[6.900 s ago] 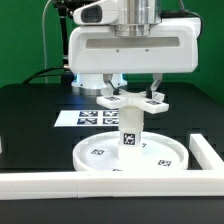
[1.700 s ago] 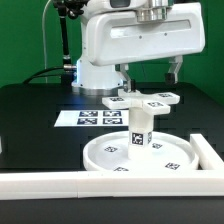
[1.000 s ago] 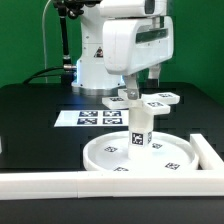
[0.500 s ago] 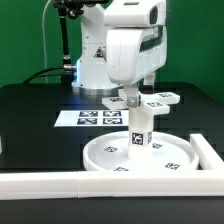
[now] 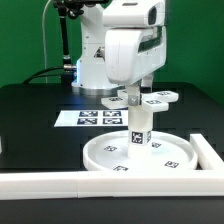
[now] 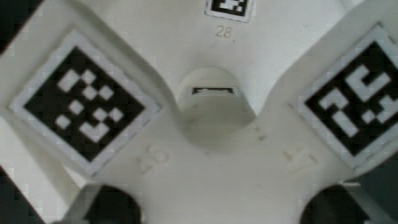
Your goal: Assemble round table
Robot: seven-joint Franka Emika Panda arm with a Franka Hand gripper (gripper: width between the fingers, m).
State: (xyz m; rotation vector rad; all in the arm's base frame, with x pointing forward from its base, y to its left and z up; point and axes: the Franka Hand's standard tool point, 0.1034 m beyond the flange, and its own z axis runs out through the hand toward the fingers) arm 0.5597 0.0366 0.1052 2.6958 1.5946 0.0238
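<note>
The only legible character strings are small embossed numbers, such as "28" (image 6: pixel 222 32), on the white pieces in the wrist view, just beside their square black-and-white tags. The tags on the post (image 5: pixel 135 125), the disc (image 5: pixel 140 155) and the marker board (image 5: pixel 90 117) show coded patterns only, carrying no readable words or brands.

One round disc (image 5: pixel 139 153), one upright post (image 5: pixel 136 125) and one cross-shaped piece (image 5: pixel 143 100) are counted beneath the gripper (image 5: pixel 135 88), with one marker board (image 5: pixel 88 118) behind.
</note>
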